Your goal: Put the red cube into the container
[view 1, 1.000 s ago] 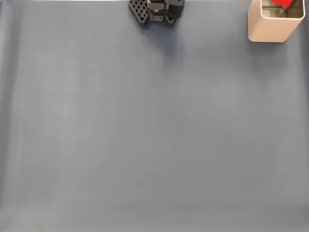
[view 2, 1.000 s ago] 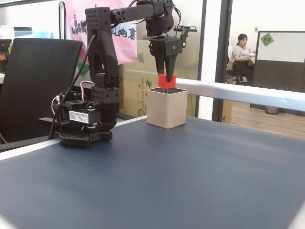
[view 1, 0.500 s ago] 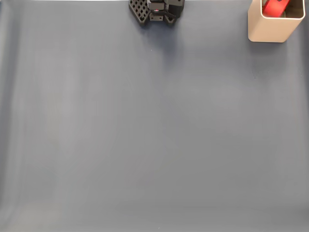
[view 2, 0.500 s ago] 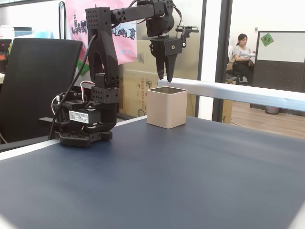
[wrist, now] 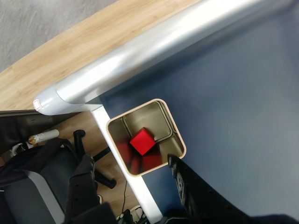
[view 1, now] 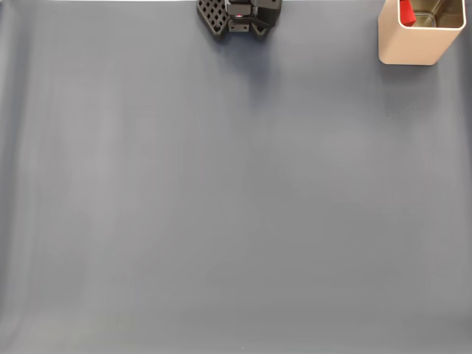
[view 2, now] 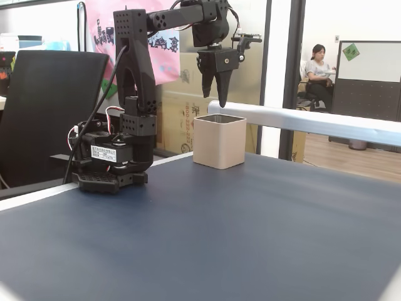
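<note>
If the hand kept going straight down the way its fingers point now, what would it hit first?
Probably the container: the open hand hangs just above its opening, fingers pointing down. It would likely enter the mouth or clip the rim, then reach the red cube on the bottom. Depth alignment is uncertain.

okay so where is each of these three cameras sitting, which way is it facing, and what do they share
A fixed view: above, facing straight down on the table; arm base at top edge.
Another fixed view: low at table level, facing the arm side-on; gripper above the container.
Wrist view: looks down into the container; one finger shows.
Shared: container; red cube inside, seen from above and wrist.
</note>
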Robot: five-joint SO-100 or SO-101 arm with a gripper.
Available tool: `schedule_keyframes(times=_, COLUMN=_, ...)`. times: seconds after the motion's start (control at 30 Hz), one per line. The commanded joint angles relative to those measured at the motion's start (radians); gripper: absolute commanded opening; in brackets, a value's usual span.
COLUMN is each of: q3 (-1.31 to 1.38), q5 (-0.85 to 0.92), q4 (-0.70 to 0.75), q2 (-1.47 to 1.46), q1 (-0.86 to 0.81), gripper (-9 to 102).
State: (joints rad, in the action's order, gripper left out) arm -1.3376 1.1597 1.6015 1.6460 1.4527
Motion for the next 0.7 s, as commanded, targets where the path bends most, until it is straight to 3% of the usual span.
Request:
schedule_keyframes(times=0.0, q3=0.055, q5=-0.005, q4=0.008, q2=0.0, q1=0.011, gripper=36)
schedule_keyframes(times=0.67, q3=0.074, q5=-0.028, q4=-0.006, q2=-0.002, q1=0.006, gripper=33)
